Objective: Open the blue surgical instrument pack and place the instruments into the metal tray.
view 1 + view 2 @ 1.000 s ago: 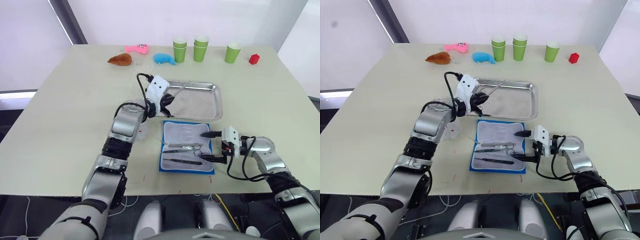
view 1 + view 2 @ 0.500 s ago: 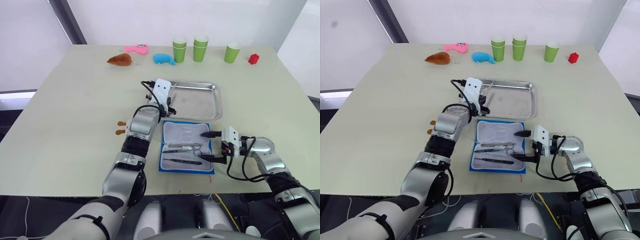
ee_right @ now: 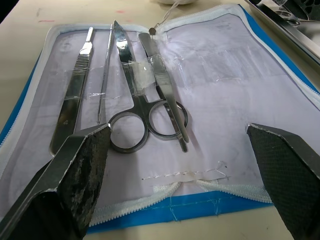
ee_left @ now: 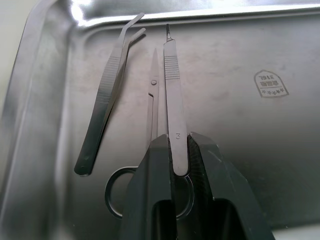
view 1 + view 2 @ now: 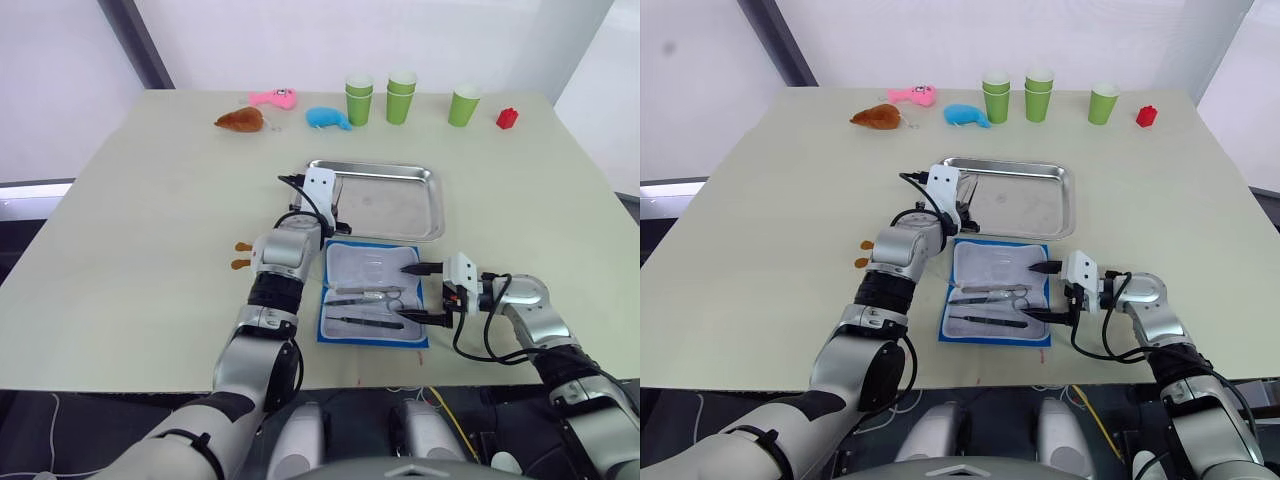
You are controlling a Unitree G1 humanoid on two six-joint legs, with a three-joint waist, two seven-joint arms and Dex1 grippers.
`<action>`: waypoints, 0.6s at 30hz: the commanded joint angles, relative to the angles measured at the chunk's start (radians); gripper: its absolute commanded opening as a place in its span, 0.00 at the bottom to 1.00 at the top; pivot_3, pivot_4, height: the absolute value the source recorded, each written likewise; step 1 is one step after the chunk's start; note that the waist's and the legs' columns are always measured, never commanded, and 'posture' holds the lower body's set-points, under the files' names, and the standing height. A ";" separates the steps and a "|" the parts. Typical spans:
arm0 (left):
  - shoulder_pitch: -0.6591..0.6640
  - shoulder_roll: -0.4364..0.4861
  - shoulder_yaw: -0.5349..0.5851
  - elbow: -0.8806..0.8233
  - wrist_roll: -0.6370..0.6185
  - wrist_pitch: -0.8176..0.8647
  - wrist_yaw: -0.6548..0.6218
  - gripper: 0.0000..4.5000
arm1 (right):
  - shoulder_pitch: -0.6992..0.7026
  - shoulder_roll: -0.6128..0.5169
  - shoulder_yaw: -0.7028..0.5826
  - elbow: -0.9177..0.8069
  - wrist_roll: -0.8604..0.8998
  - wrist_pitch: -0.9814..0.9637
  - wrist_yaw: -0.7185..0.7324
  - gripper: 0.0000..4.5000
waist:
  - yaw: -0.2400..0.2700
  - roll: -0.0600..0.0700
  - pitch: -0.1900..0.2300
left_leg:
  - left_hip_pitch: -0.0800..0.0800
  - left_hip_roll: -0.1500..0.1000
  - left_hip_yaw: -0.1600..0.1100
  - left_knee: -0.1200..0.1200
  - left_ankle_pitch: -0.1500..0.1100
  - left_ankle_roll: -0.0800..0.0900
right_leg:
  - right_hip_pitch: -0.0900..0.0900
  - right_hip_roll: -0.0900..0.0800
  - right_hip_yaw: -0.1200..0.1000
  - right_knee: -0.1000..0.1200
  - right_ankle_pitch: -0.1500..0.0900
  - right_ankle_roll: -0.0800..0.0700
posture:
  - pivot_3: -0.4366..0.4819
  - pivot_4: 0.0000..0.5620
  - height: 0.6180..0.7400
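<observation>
The left claw is clamped on a flat scalpel handle stamped "3", held low over the left end of the metal tray. In the tray beneath it lie two instruments: bent-tip tweezers and ring-handled scissors, side by side, the scissors just under the handle.

The tray is shiny steel with a rolled rim and a small stamped mark on its floor. Touching its near rim lies the blue surgical instrument pack, zipped open flat, pale grey lining up. Four tools rest on the lining: a scalpel handle, a thin probe, scissors taped down, and straight forceps.

The right claw stands wide open at the pack's right edge, both fingers reaching in over the lining.

Beyond the tray, at the bench's far edge: a brown toy, a pink toy, a blue whale toy, three green cup stacks and a red block.
</observation>
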 commanded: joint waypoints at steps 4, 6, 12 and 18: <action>-0.016 -0.015 -0.002 -0.017 -0.012 -0.007 0.003 0.11 | 0.074 -0.004 0.072 0.077 -0.106 0.037 -0.015 1.00 | 0.000 0.000 0.000 | 0.001 0.000 -0.001 0.000 0.000 0.000 | 0.002 0.000 -0.001 0.000 0.000 0.000 | 0.48 0.27 1.00; -0.017 -0.015 -0.002 -0.015 -0.013 -0.012 0.006 0.30 | 0.075 -0.003 0.072 0.076 -0.106 0.038 -0.016 1.00 | 0.000 0.000 0.000 | 0.001 0.000 -0.002 0.000 0.000 0.000 | 0.002 0.000 -0.002 0.000 0.000 0.000 | 0.48 0.27 1.00; -0.013 -0.019 -0.009 -0.026 -0.019 -0.018 -0.006 0.59 | 0.075 -0.002 0.075 0.077 -0.110 0.036 -0.018 1.00 | 0.000 0.000 0.000 | 0.001 0.000 -0.002 0.000 0.000 -0.001 | 0.002 0.000 -0.003 0.000 0.000 0.000 | 0.48 0.27 1.00; -0.010 -0.013 -0.019 -0.056 -0.026 -0.028 -0.033 0.59 | 0.077 0.000 0.075 0.074 -0.109 0.037 -0.022 1.00 | -0.001 0.000 0.000 | 0.001 0.000 -0.003 0.000 0.000 -0.001 | 0.002 0.000 -0.003 -0.001 0.000 0.000 | 0.48 0.27 1.00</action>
